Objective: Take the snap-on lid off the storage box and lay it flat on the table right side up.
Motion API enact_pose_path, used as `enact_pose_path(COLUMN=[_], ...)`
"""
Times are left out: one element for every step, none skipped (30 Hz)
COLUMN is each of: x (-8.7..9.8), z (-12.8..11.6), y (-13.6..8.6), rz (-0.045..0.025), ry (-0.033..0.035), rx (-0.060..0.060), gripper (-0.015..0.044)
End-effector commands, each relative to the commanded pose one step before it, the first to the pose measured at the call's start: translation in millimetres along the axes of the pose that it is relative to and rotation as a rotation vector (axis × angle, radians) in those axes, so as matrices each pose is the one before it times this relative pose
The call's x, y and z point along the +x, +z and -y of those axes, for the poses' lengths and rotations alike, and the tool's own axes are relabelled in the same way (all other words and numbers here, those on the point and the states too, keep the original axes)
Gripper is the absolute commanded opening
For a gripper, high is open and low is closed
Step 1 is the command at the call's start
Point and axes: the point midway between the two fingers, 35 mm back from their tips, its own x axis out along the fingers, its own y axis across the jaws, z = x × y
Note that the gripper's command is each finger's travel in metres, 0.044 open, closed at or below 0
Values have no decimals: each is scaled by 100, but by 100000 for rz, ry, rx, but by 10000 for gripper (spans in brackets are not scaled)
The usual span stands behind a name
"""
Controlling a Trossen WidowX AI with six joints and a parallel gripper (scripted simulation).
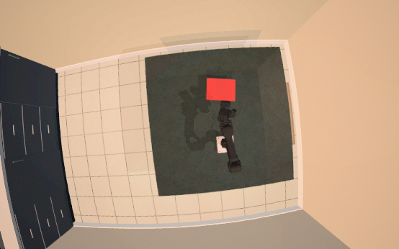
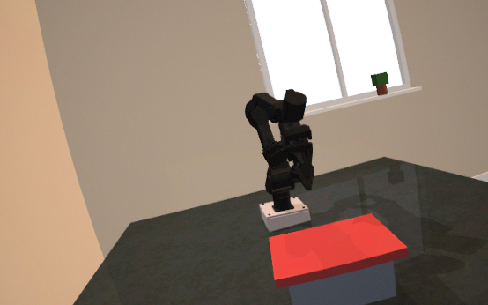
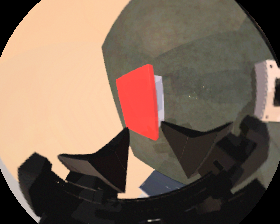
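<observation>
The red lid [image 1: 220,89] [image 2: 339,249] [image 3: 137,102] sits flat on top of the storage box. The grey-blue box [image 2: 343,284] [image 3: 160,99] shows below the lid's edge in the exterior view and as a narrow strip beside the lid in the wrist view; the lid hides it in the top view. My gripper [image 2: 309,187] [image 3: 144,126] is partly open with nothing between its fingers. It is in the air between the arm's base and the box, above lid height and apart from the lid. In the top view the fingers are too dark to make out.
The arm's white base [image 1: 220,148] [image 2: 288,219] [image 3: 262,92] stands on the dark table [image 1: 173,173] [image 2: 158,260], on the side of the box where the arm is. The arm casts shadows on the table. A potted plant [image 2: 380,83] stands on the window sill beyond the table.
</observation>
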Motion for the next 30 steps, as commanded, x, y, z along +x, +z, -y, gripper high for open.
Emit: enact_pose_path(x=[114,-84,-34,33,80,31,166,488,775,874,665,374,120,0,0,26,51,76,102,127,149,160,161,162,162,163,163,163,163,163], z=[19,-10,-4,5,12,4,155,474,820,1041,894,550,186,0,0,-5,-9,-13,-17,-21,-23,-23,-22,-21,-20,-17,-17,-16,-15,-13], y=[-252,178,71,-71,-179,-72,-7,-18,-18,0,18,19,8,0,0,-2,-4,-6,-6,-9,-10,-11,-10,-9,-9,-8,-8,-7,-6,-6], rz=[48,-36,-15,14,34,13,-1,-4,-5,-4,-2,-1,0,0,0,0,0,0,6,-1,-1,-1,-1,-1,-1,-8,-1,-1,0,0], ry=[814,-577,-230,231,581,234,1,3,1,-6,-10,-8,-3,0,0,1,3,4,4,7,8,9,9,9,9,-2,9,9,9,9], rx=[-1591,1146,461,-458,-1137,-452,1,3,4,3,1,0,0,0,0,0,0,0,-10,0,0,0,0,0,0,1,0,0,0,0], gripper=[235,235,235,235,235,235,235,235,235,235,235,235,235,235,235,235,235,235,235,235,235,235,235,235,235,235,235,235,235,235])
